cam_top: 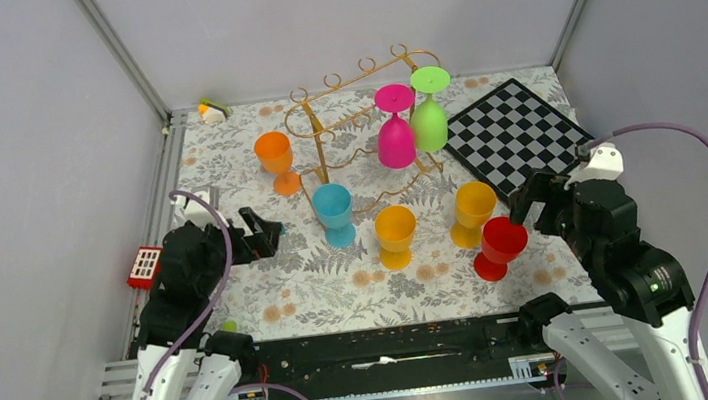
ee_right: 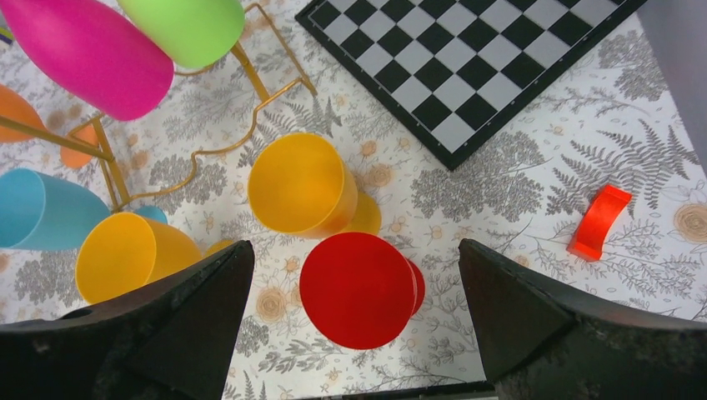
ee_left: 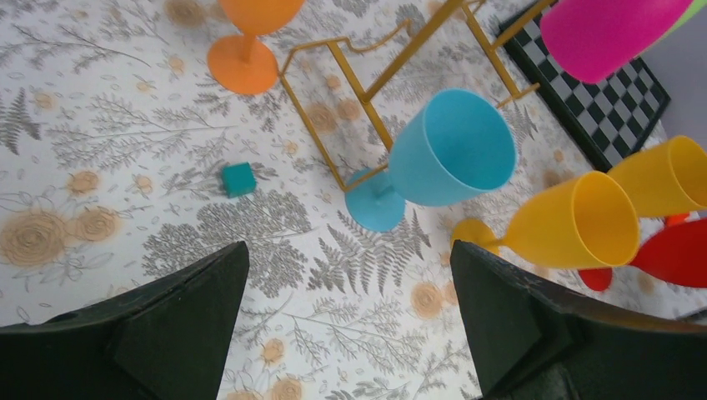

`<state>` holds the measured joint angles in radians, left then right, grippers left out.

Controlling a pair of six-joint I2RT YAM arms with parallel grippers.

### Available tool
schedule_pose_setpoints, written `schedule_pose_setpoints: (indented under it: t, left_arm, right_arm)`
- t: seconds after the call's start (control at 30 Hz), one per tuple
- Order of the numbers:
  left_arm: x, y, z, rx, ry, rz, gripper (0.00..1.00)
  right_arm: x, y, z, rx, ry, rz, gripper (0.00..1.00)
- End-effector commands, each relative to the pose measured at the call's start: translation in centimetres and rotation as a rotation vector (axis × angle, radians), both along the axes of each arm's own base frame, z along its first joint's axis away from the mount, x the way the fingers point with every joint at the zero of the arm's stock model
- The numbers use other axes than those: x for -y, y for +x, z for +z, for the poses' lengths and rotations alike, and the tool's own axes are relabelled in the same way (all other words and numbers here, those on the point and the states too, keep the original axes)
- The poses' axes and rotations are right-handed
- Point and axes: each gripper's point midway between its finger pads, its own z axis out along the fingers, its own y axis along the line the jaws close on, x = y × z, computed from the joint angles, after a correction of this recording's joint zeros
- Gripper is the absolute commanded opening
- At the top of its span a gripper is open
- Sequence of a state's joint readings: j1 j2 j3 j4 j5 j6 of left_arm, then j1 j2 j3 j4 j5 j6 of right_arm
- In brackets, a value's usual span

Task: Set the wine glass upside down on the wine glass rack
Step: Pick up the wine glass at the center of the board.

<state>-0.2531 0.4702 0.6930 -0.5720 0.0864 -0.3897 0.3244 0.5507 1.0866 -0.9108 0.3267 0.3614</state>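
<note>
**Both end effectors released; five glasses upright, two hung on the rack**

The left end effector has its fingers spread wide with nothing between them. The right end effector is spread and empty as well.

The gold wire rack stands on the table, ahead of both end effectors. A pink glass and a green glass hang upside down from its top rail, side by side, at the end nearer the right end effector.

The other glasses stand upright on the table:
- A red glass is just in front of the right end effector, in line with the gap between its fingers.
- Two yellow glasses are beyond the red one and to its left.
- A blue glass is ahead of the left end effector, with its foot against the rack's base wire.
- An orange glass is farther ahead of the left end effector, just beside the rack.

A chessboard lies ahead of the right end effector.
</note>
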Motion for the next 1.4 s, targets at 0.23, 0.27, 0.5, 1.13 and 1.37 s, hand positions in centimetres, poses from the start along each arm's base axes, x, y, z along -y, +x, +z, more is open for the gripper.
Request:
schedule_pose_setpoints:
  t: [0.23,0.27,0.5,1.13,1.37]
  left_arm:
    - [5.1,-3.4,1.4,-0.156,-0.191,-0.264,0.99]
    - [5.2,-3.6,1.5,-0.160,-0.205,-0.265,0.99]
    - [7.7,-5.7,1.9,-0.214,-0.347,-0.398,0.94]
    - [11.1,-6.6,0.9,-0.270,-0.246,-0.531,0.89]
    - [10.2,-5.8,-0.3,-0.263,-0.205,-0.465,0.91]
  right_arm:
    - [-3.4,-2.1,-4.1,-0.220,0.101,0.144,1.00]
    - [-3.7,-2.4,-4.4,-0.235,0.109,0.157,0.99]
    - [-6.3,-3.4,-5.8,-0.325,0.203,0.262,0.99]
    - [-7.0,3.1,-4.7,-0.324,0.066,0.289,0.81]
    - [-10.3,6.9,-5.0,-0.333,0.113,0.400,0.67]
